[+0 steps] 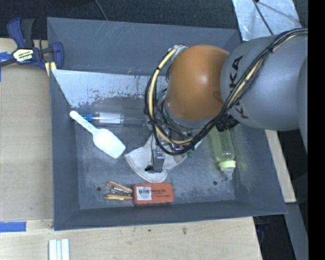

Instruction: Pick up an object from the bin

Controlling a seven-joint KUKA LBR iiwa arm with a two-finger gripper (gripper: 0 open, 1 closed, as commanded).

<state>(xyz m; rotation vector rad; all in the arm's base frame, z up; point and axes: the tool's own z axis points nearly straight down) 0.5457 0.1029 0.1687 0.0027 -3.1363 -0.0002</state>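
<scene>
My gripper (156, 161) hangs below the arm's orange cover in the middle of the bin, low over a white crumpled sheet-like thing (135, 159), and it touches or nearly touches that thing's right part. A white plastic scoop (105, 139) lies just to the left, its handle pointing up-left. An orange-red flat box with a barcode label (153, 193) lies in front of the gripper near the bin's front wall.
A clear tube with a blue end (105, 118) lies behind the scoop. Brass-coloured small pieces (117, 191) sit left of the orange box. A yellow-green bottle (224, 148) lies at the right, partly under the arm. The arm and its cables cover the bin's back right.
</scene>
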